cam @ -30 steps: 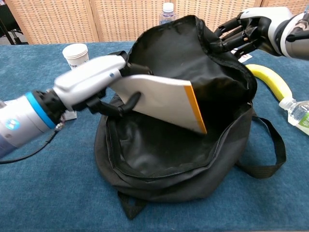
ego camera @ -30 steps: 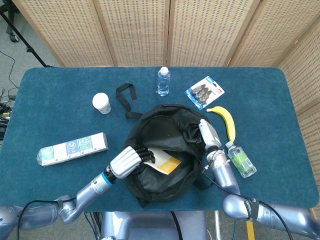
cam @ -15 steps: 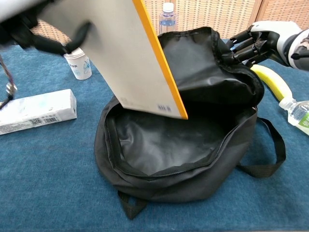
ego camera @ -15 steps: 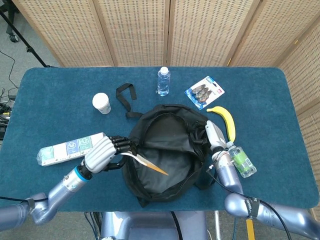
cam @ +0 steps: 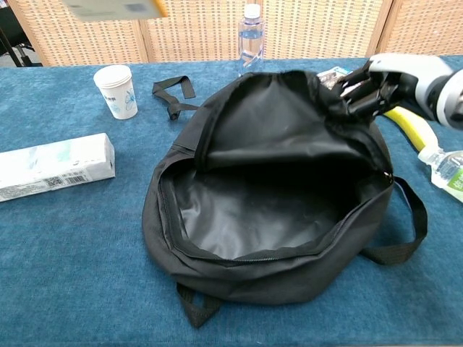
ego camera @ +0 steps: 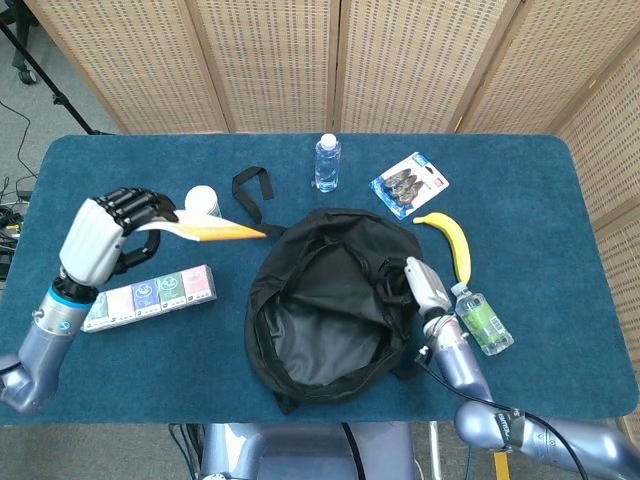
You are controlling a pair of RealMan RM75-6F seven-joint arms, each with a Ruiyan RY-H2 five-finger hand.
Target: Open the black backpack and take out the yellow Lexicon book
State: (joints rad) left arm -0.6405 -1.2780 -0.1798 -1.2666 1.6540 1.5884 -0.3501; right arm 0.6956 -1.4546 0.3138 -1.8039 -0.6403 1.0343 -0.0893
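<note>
The left robot hand [ego camera: 105, 232] grips the yellow Lexicon book [ego camera: 205, 231] aloft, its long axis pointing right toward the black backpack [ego camera: 330, 305] (gaping, emptied); the right robot hand [ego camera: 420, 285] clutches the backpack's rim.

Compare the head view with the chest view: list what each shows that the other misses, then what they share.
Only the head view shows the left hand holding the yellow Lexicon book up over the table's left side, clear of the bag, and the blister pack in full.

Only the chest view looks into the black backpack from low in front, where its lining shows bare.

Both show the right hand gripping the backpack's rim, the paper cup, the water bottle, the long box, the banana and the loose strap.
</note>
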